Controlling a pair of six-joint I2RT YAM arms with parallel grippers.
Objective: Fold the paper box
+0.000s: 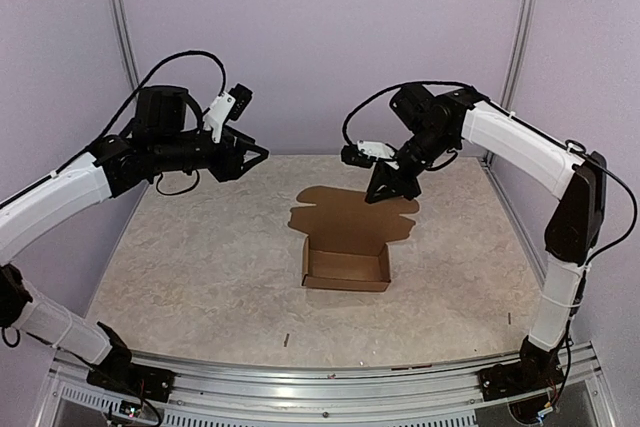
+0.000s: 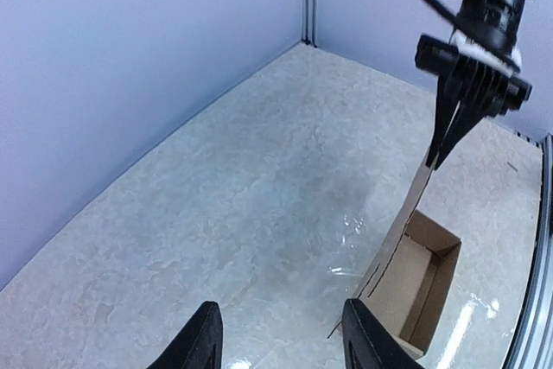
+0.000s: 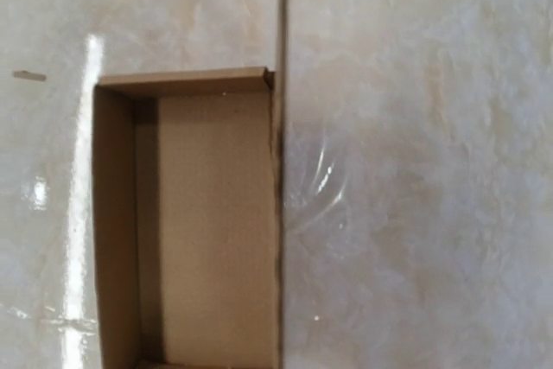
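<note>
While the left claw (image 1: 258,155) hovers agape, the downturned right claw (image 1: 386,193) pinches the raised lid (image 1: 350,217) of the paper box (image 1: 345,269).

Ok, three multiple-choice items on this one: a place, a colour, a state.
1. Relative to the paper box, the left end effector is: A inside it; B off to its left, above the table; C resting on it.
2. The box is: A brown; B white; C blue.
3. The lid is: A shut flat; B torn off; C upright, pinched by the right end effector.
Answers: B, it hangs open over the table, apart from the box; A, plain brown cardboard; C, the left wrist view shows it clamped on the lid's top edge.
</note>
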